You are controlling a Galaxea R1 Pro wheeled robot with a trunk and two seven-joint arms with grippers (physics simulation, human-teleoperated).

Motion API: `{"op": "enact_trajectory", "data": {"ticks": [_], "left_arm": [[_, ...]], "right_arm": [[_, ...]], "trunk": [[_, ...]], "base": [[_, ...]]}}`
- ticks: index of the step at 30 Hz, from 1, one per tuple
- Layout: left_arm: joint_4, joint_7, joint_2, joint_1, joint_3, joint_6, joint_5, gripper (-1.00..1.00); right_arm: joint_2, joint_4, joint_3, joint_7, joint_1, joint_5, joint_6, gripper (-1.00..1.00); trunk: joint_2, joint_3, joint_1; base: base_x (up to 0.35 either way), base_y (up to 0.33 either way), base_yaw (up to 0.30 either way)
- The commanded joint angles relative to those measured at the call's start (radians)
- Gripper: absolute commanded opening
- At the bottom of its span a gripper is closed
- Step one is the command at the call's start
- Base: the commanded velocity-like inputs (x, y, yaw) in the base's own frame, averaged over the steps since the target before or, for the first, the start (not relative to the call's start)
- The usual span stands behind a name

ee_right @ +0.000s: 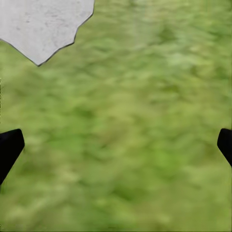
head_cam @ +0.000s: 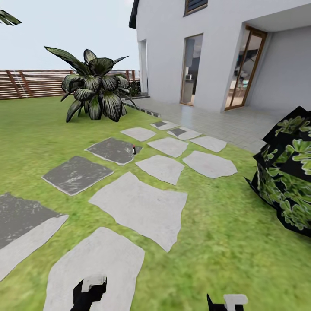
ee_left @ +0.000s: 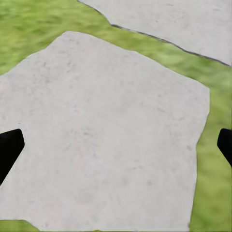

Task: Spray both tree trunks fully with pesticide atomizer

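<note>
A tiny dark object, apparently the pesticide atomizer [head_cam: 137, 150], lies at the right edge of a dark stepping stone [head_cam: 113, 150] in the middle distance on the grass floor [head_cam: 224, 242]. It is too small to make out any label. No pale tree trunk is in view; a few dark leaf tips [head_cam: 8, 17] poke in at the top left. My left gripper [head_cam: 88, 291] hangs over a pale stone [ee_left: 106, 130], open and empty [ee_left: 116, 150]. My right gripper [head_cam: 226, 302] is over bare grass, also open and empty [ee_right: 116, 150].
Pale and dark stepping stones [head_cam: 140, 207] run ahead toward the white house [head_cam: 216, 52] and its paved terrace. A broad-leaved plant [head_cam: 95, 86] stands at the back left before the slat fence [head_cam: 30, 83]. A leafy bush [head_cam: 287, 172] crowds the right side.
</note>
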Motion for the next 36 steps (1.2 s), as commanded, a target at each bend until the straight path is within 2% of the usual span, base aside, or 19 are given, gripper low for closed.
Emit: {"op": "enact_trajectory", "data": {"ticks": [1,36], "left_arm": [[0.0,0.0,0.0,0.0,0.0,0.0,0.001,1.0],[0.0,0.0,0.0,0.0,0.0,0.002,0.001,1.0]], "right_arm": [[0.0,0.0,0.0,0.0,0.0,0.0,0.0,1.0],[0.0,0.0,0.0,0.0,0.0,0.0,0.0,1.0]], "trunk": [[0.0,0.0,0.0],[0.0,0.0,0.0]], "base": [[0.338,0.089,0.0],[0.338,0.089,0.0]]}}
